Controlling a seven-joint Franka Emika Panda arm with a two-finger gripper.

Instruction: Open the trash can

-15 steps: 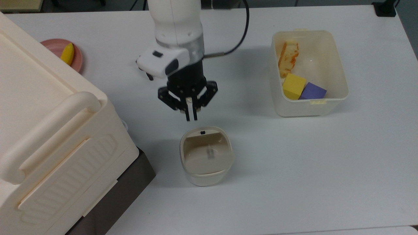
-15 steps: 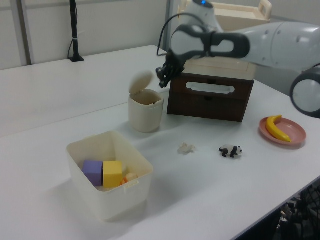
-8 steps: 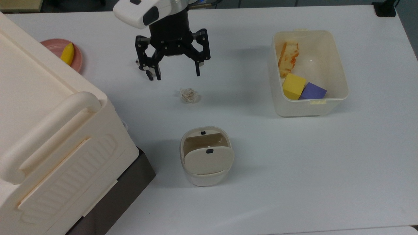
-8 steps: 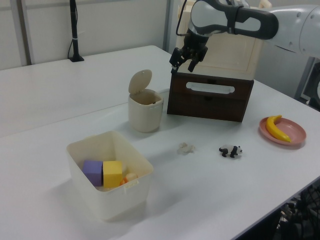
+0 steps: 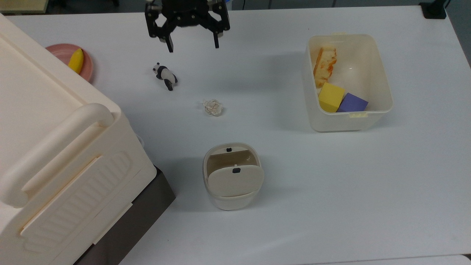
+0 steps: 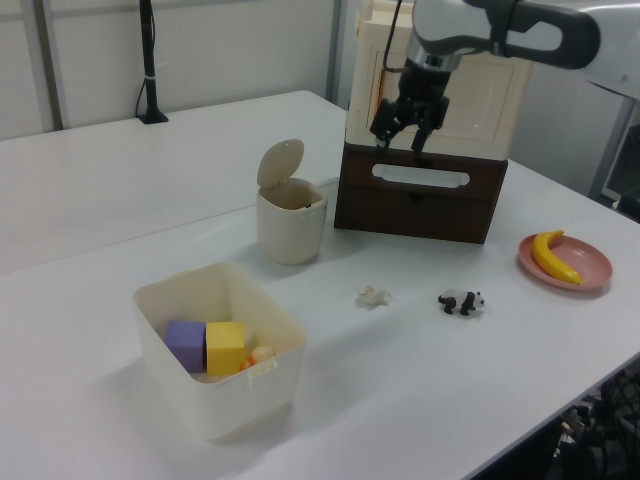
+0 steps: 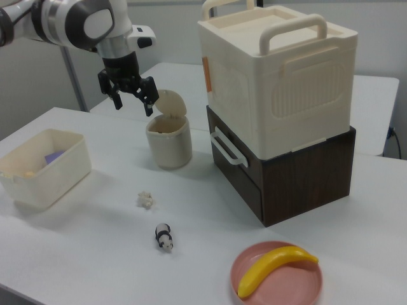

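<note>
Trash can (image 5: pixel 232 176) — light, stiff plastic, lid (image 6: pixel 279 162) raised; I would press its black button (image 5: pixel 229 149). My gripper (image 5: pixel 191 41), spread empty, hangs well apart.

You have bare white table (image 5: pixel 331 206) all along the top view's right and bottom of the small cream-beige plastic trash can (image 5: pixel 232 177), whose flat lid (image 6: pixel 280 162) stands raised. At the top view's left, the large cream box with a handle (image 5: pixel 62 154) on its dark brown drawer unit (image 7: pixel 299 178) walls off that side. Towards the top view's top edge, a small crumpled wad (image 5: pixel 213 107) and a black-and-white panda figure (image 5: pixel 164 75) lie on the table. The translucent rectangular tub (image 5: pixel 347 82) stands well apart at the top view's right.
</note>
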